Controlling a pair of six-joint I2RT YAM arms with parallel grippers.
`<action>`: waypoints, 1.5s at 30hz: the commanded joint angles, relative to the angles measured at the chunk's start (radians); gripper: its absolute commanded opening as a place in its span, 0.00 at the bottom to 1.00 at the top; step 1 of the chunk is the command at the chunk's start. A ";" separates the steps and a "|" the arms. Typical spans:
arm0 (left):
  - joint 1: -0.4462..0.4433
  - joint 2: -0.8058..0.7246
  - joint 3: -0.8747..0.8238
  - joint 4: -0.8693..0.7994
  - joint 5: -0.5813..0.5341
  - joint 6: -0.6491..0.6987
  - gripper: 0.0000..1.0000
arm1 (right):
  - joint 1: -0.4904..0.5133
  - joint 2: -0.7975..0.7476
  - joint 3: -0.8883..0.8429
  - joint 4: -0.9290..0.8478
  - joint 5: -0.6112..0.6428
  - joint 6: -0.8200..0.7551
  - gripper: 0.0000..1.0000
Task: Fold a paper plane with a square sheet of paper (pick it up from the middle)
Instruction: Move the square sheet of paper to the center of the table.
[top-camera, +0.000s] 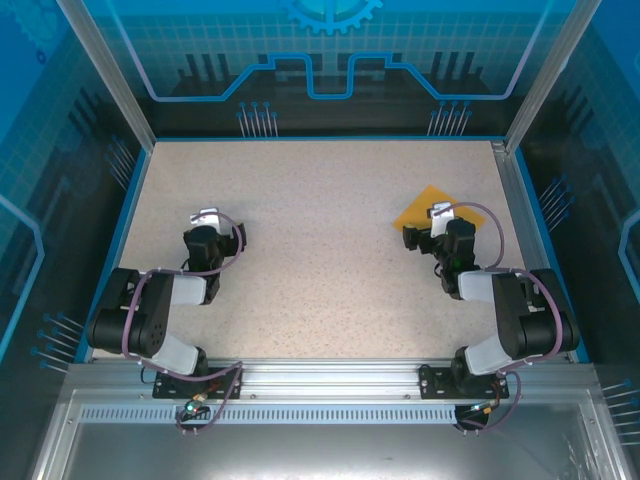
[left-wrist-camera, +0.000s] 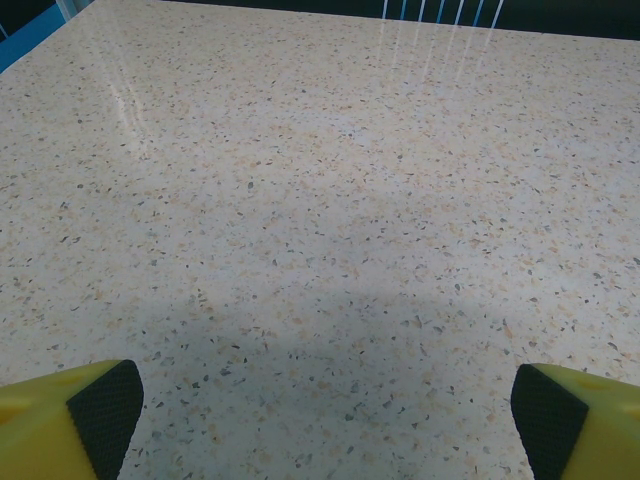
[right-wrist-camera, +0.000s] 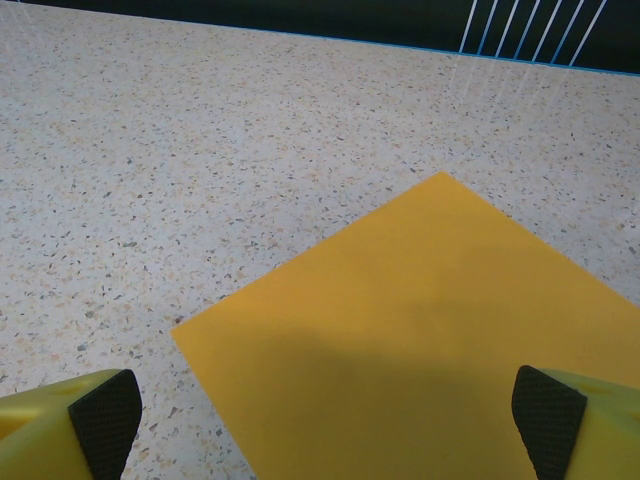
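Note:
The square sheet of paper (top-camera: 420, 208) is plain orange-yellow and lies flat on the speckled table at the right, one corner pointing away from me. My right gripper (top-camera: 432, 226) hovers over its near part, partly covering it from above. In the right wrist view the sheet (right-wrist-camera: 420, 330) spreads out below and ahead of my right gripper (right-wrist-camera: 328, 420), whose fingertips (right-wrist-camera: 105, 415) stand wide apart with nothing between them. My left gripper (top-camera: 205, 222) is open over bare table at the left; in its wrist view the gripper (left-wrist-camera: 328, 420) has only table between its black pads (left-wrist-camera: 105, 410).
The speckled table (top-camera: 320, 250) is bounded by a blue rim and an aluminium frame post (top-camera: 520, 150) close to the sheet's right. Blue printed walls (top-camera: 320, 60) stand behind. Both arm bases sit on the near rail (top-camera: 320, 375).

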 joint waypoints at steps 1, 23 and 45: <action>0.005 0.002 0.021 0.031 0.019 0.008 0.99 | -0.019 0.004 0.019 -0.002 -0.019 -0.008 0.99; 0.026 -0.349 0.008 -0.275 0.079 -0.053 0.99 | 0.037 -0.235 0.175 -0.543 0.116 0.072 0.99; 0.031 -0.526 0.288 -0.991 0.395 -0.461 0.99 | -0.029 -0.123 0.454 -1.054 -0.271 0.571 0.99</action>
